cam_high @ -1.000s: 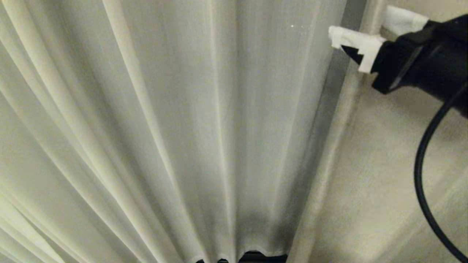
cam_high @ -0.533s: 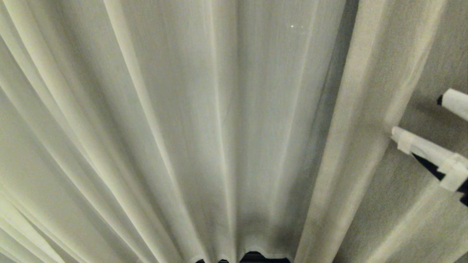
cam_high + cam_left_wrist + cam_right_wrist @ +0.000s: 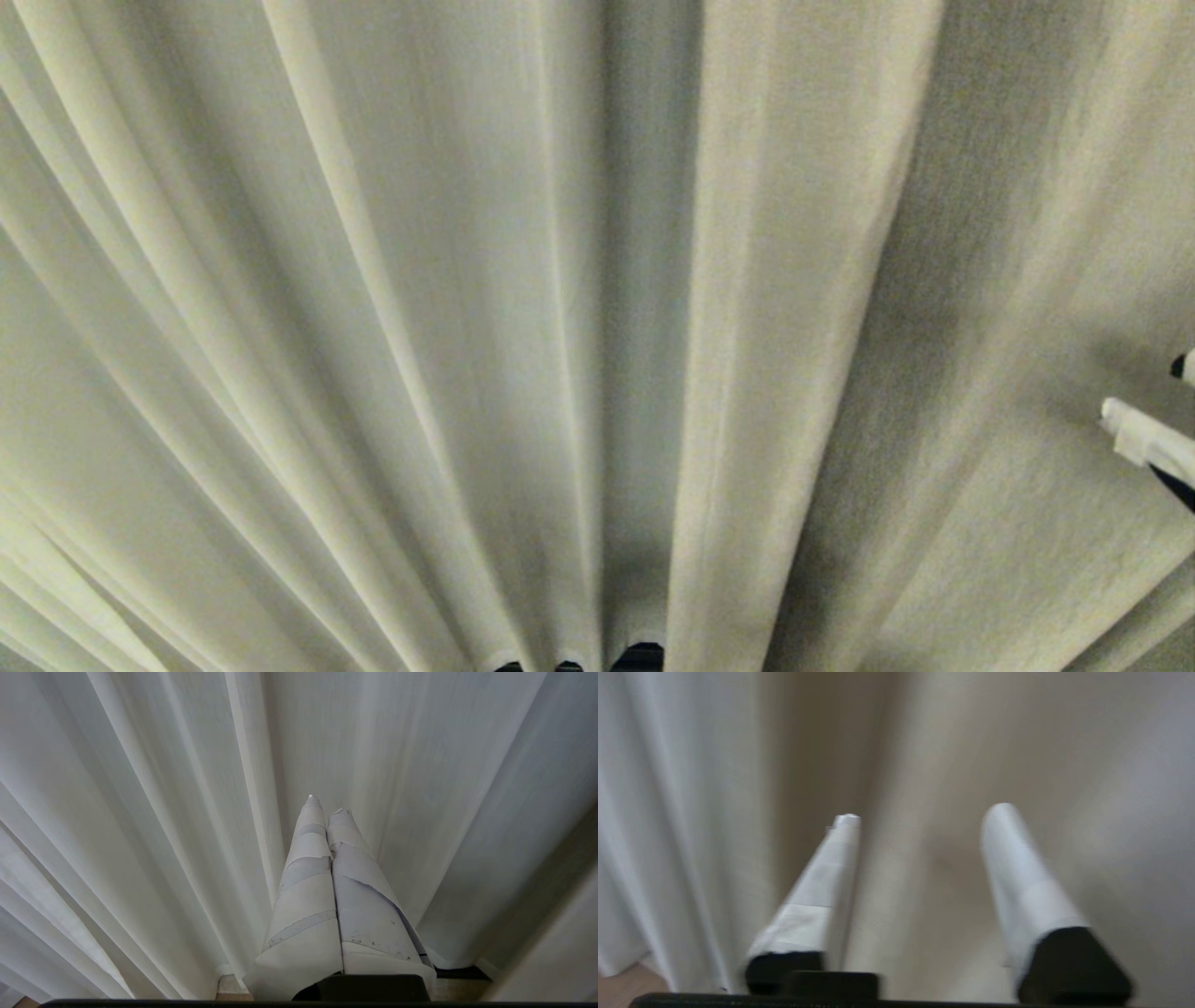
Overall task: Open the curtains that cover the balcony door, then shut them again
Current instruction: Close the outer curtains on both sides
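The curtains fill every view: a thin off-white sheer panel point(image 3: 392, 308) on the left and a thick woven cream panel point(image 3: 934, 355) on the right, whose edge overlaps the sheer near the middle. They hide the balcony door. My right gripper point(image 3: 1144, 387) pokes in at the head view's right edge, open, in front of the thick panel. In the right wrist view that gripper point(image 3: 924, 814) has its taped fingers point(image 3: 822, 882) wide apart with the thick cloth behind them. My left gripper point(image 3: 327, 805) is shut on nothing, pointing at the sheer folds point(image 3: 163, 826).
Dark gaps point(image 3: 642, 656) show under the sheer's hem at the bottom of the head view. A strip of wooden floor point(image 3: 229, 983) and a dark sill point(image 3: 460, 973) lie below the hem near the left gripper.
My right gripper dropped from the upper right to the lower right edge of the head view. The thick panel's edge swung left over the sheer. The left gripper stayed still.
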`<state>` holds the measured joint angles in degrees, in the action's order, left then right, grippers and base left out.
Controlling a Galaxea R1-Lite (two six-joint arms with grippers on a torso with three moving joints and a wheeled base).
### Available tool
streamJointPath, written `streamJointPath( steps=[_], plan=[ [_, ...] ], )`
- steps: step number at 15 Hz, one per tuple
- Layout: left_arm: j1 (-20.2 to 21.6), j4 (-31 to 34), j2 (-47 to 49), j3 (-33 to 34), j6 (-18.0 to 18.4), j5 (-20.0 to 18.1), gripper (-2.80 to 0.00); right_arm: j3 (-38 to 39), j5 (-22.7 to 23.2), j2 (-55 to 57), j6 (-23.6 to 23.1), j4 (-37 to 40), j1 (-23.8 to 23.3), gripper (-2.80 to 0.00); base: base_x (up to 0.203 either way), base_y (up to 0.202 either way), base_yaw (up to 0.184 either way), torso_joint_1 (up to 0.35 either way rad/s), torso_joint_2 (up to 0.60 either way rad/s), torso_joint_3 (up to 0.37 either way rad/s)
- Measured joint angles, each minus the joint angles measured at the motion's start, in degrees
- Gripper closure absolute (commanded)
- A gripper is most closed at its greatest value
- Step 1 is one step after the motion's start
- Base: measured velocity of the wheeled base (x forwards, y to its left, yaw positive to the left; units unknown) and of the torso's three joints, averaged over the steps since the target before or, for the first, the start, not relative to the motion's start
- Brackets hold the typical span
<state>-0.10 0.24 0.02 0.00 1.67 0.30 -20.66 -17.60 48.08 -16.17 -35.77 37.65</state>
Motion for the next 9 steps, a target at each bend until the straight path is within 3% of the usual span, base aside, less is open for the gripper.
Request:
streamJointPath(
  steps=[2, 6, 9],
  plan=[
    [0.00, -0.01, 0.00, 0.00, 0.01, -0.01, 0.00, 1.70, -0.13, 0.45, 2.90, 0.10, -7.44, 0.00, 0.000, 0.000, 0.000, 0.000, 0.00, 0.000],
    [0.00, 0.00, 0.00, 0.00, -0.02, 0.01, 0.00, 4.82, 2.50, 3.02, 8.52, 1.85, -27.12, 0.00, 0.000, 0.000, 0.000, 0.000, 0.00, 0.000],
    [0.02, -0.02, 0.00, 0.00, 0.00, 0.02, 0.00, 7.54, 3.28, 3.88, 9.96, 2.61, -30.89, 0.00, 0.000, 0.000, 0.000, 0.000, 0.00, 0.000]
  ],
)
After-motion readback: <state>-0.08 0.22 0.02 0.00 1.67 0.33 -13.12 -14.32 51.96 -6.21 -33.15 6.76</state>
